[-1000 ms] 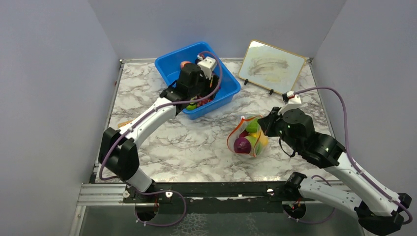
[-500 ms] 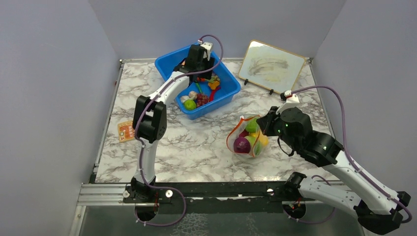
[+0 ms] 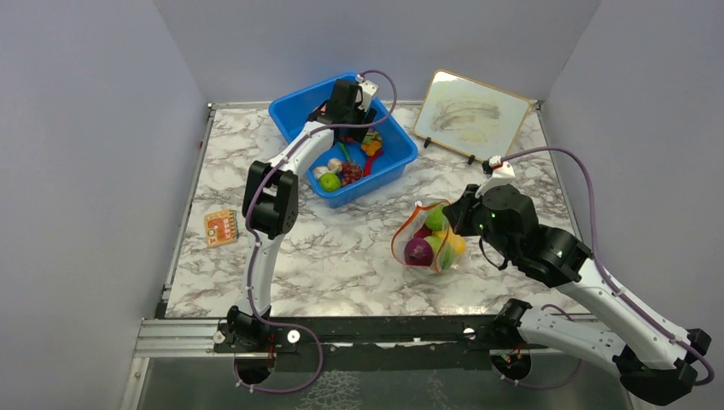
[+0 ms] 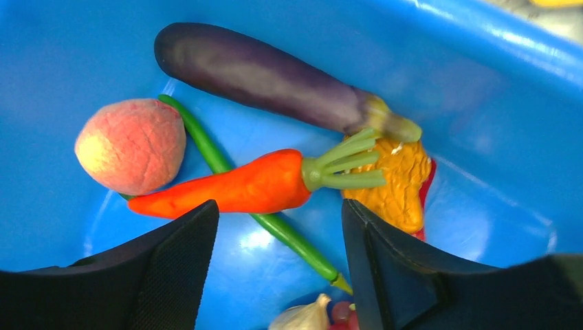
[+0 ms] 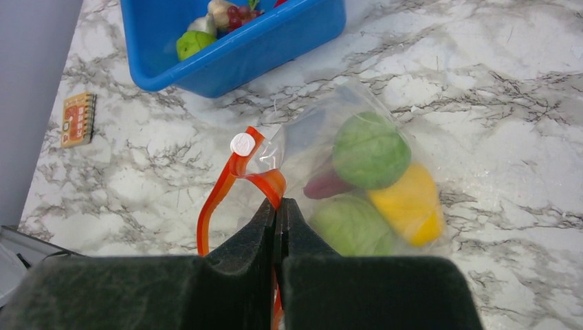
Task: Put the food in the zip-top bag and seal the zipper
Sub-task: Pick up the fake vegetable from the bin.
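**A:** Where's the zip-top bag (image 3: 424,224)?

**B:** On the worktop (image 3: 341,256), toward four o'clock in the top view, with green cabbages (image 5: 371,150) and a yellow pepper (image 5: 409,206) inside. The right claw (image 5: 278,206) is pinched tight on its zipper (image 5: 237,168).

**A:** And the left claw (image 4: 278,227)?

**B:** Jaws spread, inside the blue bin (image 4: 481,103) at twelve o'clock, above the carrot (image 4: 234,189). The peach (image 4: 130,146) is at the carrot's nine o'clock, the eggplant (image 4: 268,75) at twelve.
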You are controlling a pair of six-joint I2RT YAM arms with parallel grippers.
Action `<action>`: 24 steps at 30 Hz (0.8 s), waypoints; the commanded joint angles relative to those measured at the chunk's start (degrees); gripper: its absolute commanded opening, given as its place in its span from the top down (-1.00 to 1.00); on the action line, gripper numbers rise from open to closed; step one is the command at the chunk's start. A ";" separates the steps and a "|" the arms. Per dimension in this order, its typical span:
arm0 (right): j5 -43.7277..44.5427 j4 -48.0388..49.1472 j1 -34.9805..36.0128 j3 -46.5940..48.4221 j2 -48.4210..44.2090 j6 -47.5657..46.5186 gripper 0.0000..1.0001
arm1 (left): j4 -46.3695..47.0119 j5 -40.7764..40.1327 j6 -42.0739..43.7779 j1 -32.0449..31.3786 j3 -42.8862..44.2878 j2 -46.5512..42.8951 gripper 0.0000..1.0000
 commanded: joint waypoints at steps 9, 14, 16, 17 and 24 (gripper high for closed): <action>-0.02 2.71 0.00 3.80 1.02 -1.20 0.99 | -6.72 11.98 30.07 2.30 0.03 -0.48 -0.34; -0.41 2.79 0.00 3.94 1.82 -1.16 0.99 | -7.59 11.18 35.83 2.50 1.61 2.07 -0.34; -0.54 2.89 0.00 4.02 2.12 -1.04 0.99 | -7.54 10.29 37.56 2.50 2.81 3.51 -0.34; -0.73 3.03 -0.01 4.08 2.41 -0.95 0.99 | -7.59 9.99 37.88 2.50 3.48 4.26 -0.34; -0.81 2.14 0.00 7.17 4.75 -1.54 0.98 | -7.06 8.48 37.85 2.55 7.70 8.33 -0.31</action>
